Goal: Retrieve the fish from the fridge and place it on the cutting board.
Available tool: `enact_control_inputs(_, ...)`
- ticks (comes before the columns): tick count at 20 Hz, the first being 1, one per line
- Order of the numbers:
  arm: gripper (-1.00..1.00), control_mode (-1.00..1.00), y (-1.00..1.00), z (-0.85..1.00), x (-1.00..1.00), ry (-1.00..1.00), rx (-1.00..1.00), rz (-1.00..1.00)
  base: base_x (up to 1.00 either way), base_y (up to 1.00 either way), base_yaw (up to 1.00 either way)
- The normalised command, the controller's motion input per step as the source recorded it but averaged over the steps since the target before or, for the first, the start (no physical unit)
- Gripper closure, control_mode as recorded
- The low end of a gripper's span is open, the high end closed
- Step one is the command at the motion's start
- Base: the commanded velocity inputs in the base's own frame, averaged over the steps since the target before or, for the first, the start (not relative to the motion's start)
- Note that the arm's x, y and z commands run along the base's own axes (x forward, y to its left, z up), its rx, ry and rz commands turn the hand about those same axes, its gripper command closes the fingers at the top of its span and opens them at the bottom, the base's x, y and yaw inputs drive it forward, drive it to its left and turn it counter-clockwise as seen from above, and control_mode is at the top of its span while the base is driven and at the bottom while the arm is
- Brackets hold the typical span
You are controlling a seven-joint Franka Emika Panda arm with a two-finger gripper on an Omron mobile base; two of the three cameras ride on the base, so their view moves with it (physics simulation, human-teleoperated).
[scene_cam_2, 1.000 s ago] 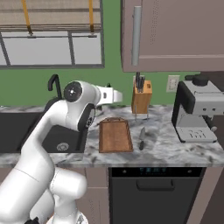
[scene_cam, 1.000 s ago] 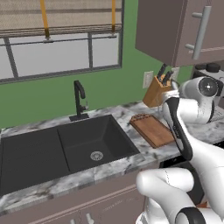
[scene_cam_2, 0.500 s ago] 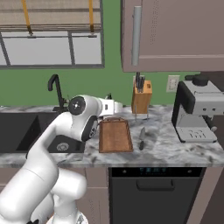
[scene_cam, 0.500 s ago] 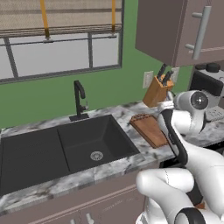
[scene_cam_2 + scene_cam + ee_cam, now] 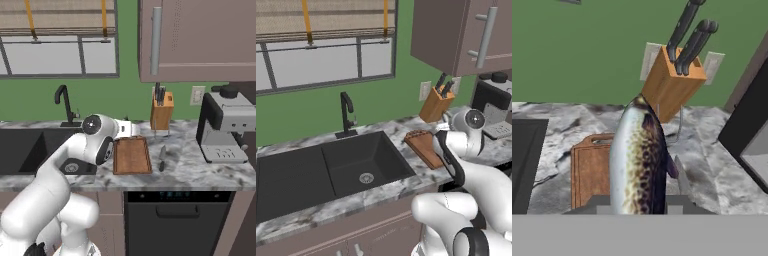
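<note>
In the hand view my gripper (image 5: 637, 204) is shut on the fish (image 5: 637, 160), a silvery speckled body that points away from the hand. Beyond and below it lies the reddish-brown cutting board (image 5: 592, 170) on the marble counter. From the right base view the gripper (image 5: 129, 129) hangs just above the far end of the cutting board (image 5: 131, 155). My arm partly covers the cutting board (image 5: 423, 147) in the left base view. The fridge is out of view.
A wooden knife block (image 5: 161, 111) stands behind the board and a loose knife (image 5: 162, 157) lies just right of it. Farther right is a coffee machine (image 5: 225, 130). The black sink (image 5: 30, 150) with its faucet (image 5: 347, 112) lies left. Wall cabinets hang overhead.
The arm has come down and forward, bringing the hand with the fish lower over the far end of the board. The grip has stayed shut.
</note>
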Motion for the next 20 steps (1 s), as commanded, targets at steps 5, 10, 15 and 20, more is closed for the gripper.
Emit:
enact_control_inputs(5, 1.00, -1.00, 0.00, -0.24, 0.17, 0.12, 0.01, 0.00, 0.00, 0.00, 0.00)
enact_control_inputs(10, 1.00, -1.00, 0.00, -0.25, 0.11, 0.08, 0.04, 0.00, 0.00, 0.00, 0.00)
enact_control_inputs(15, 1.00, -1.00, 0.00, -0.31, 0.08, 0.02, 0.09, 0.00, 0.00, 0.00, 0.00)
enact_control_inputs(20, 1.00, -1.00, 0.00, -0.39, 0.10, 0.00, 0.10, 0.00, 0.00, 0.00, 0.00)
